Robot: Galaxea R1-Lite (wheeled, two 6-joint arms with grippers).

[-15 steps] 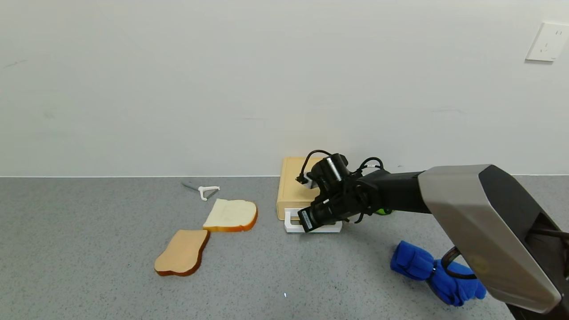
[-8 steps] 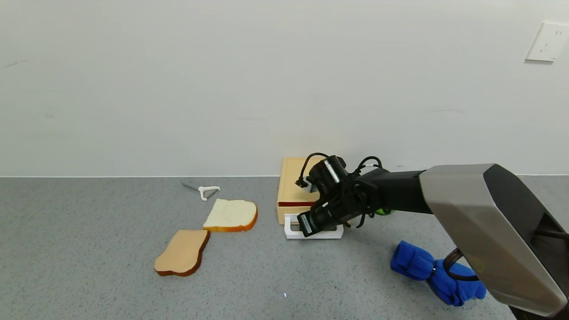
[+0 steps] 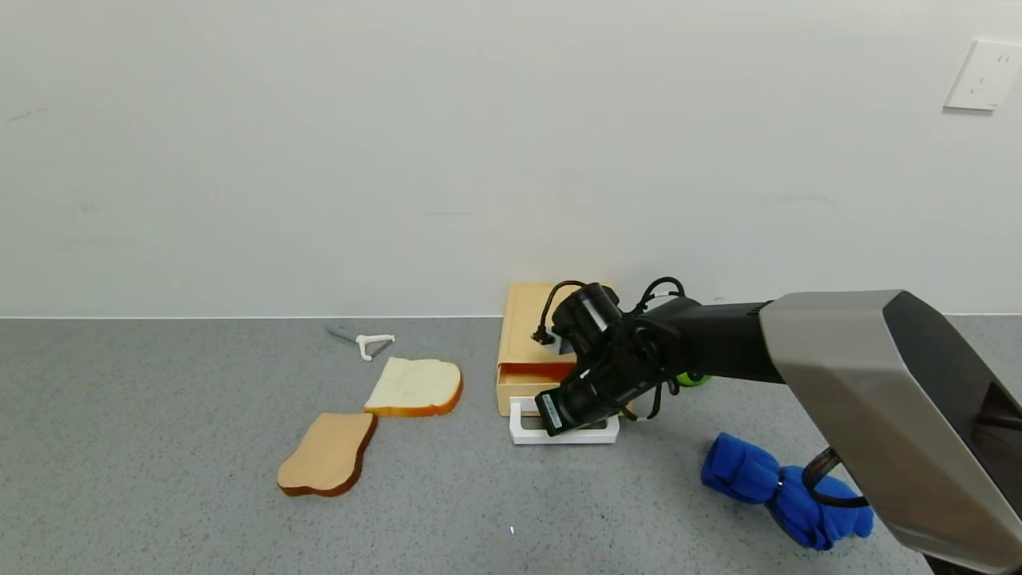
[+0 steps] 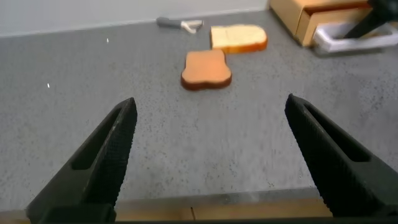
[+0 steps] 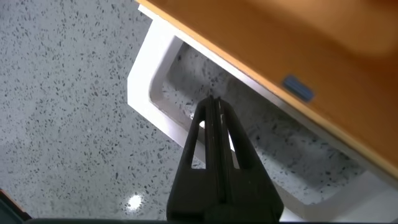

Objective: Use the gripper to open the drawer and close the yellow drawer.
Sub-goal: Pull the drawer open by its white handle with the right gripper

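The pale yellow drawer box [image 3: 523, 315] stands against the back wall. Its drawer [image 3: 528, 390] is slid out a little, and the white loop handle [image 3: 523, 435] lies in front of it. My right gripper [image 3: 568, 427] is shut, with its closed fingertips hooked down inside the handle loop. In the right wrist view the shut gripper [image 5: 213, 102] sits within the white handle [image 5: 146, 93], below the drawer front [image 5: 280, 56]. My left gripper [image 4: 210, 102] is open and empty, well above the table, far from the drawer [image 4: 317, 18].
Two bread slices [image 3: 415, 386] [image 3: 327, 454] lie on the grey table left of the drawer. A white peeler [image 3: 371, 343] is behind them. A blue cloth [image 3: 786, 491] lies to the right under my right arm. A green object [image 3: 691, 380] peeks out behind the arm.
My right gripper has moved toward the table's front with the handle. The drawer has slid out of the box a little.
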